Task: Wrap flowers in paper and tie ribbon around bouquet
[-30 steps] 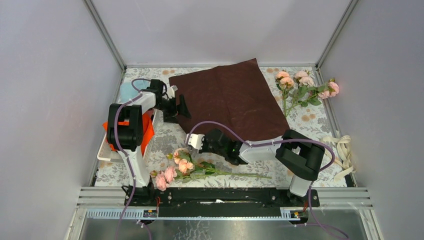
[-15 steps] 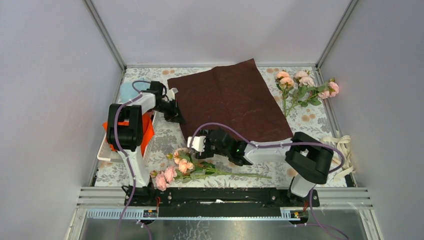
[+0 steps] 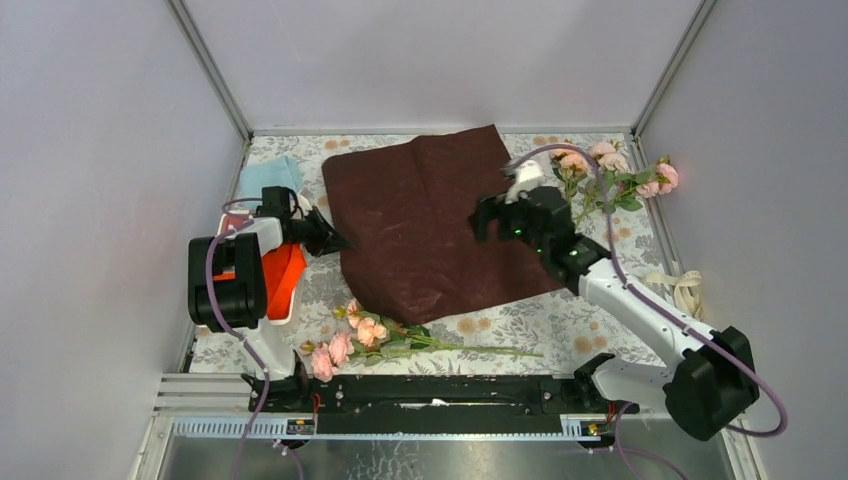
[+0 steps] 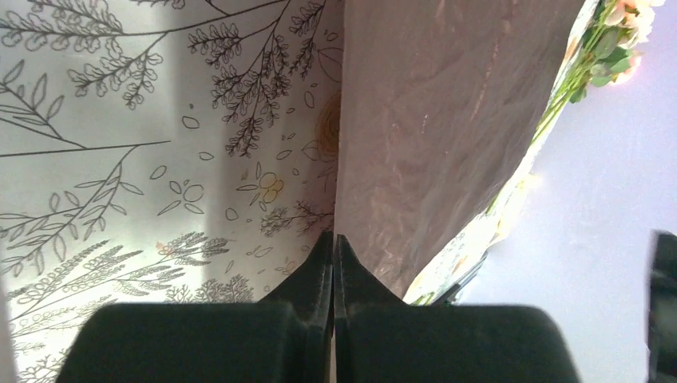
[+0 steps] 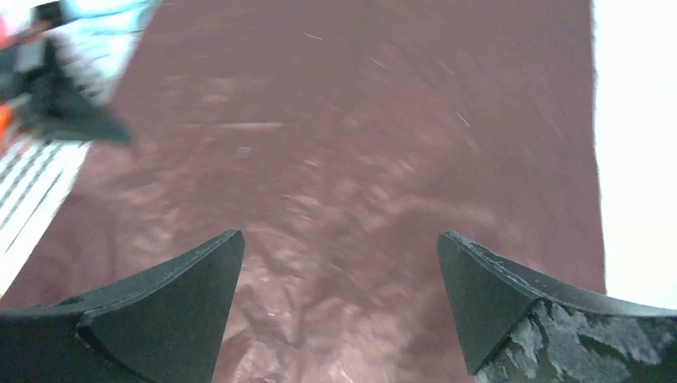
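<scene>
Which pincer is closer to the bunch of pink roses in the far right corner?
The right. The right pincer hovers open over the dark red wrapping paper, just left of those pale pink artificial roses; the left pincer is shut on the paper's far left edge.

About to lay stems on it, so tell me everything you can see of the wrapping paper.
The paper is a large, thin dark red sheet, faintly glittery and creased, lying flat and skewed on the floral tablecloth. The shut left hand pinches its left edge; the open right hand hovers over its far right part.
</scene>
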Motion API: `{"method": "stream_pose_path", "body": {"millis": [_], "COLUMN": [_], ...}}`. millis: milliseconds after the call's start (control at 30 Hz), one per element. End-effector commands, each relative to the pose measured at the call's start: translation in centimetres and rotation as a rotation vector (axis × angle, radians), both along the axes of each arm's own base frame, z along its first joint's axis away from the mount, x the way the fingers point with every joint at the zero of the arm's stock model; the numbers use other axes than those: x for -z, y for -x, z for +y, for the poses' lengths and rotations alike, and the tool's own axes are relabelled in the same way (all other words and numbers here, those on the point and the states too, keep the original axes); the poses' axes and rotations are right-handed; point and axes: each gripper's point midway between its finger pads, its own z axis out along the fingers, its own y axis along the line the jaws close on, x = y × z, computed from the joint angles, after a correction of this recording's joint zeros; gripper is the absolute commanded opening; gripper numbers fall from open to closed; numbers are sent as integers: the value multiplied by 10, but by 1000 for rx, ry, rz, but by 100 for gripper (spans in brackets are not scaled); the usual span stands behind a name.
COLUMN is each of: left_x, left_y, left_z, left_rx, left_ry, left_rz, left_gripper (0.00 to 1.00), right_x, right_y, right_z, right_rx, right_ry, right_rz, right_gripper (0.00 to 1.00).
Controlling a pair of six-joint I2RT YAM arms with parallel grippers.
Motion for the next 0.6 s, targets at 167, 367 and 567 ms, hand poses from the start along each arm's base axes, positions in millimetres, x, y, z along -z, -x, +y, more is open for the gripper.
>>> {"method": "stream_pose_path", "body": {"millis": [167,367,567], "left_x": [5,3,-3], "left_y": [-10,-16,-22], "left_z": [-36,-40,-36], "left_rx": [-1,-20,-16], "left_ry": [36,25,-15], "left_rz": [-10,-25,-58], "left_gripper": [0,0,0], "right_x": [115,157,174], "right_y": [-15,1,20], "right_z": [-143,-165,-173], "right_rx": [601,711,770], "right_ry": [-338,-388,-353], "right_rz": [563,676,720], "right_gripper": [100,97,94]}}
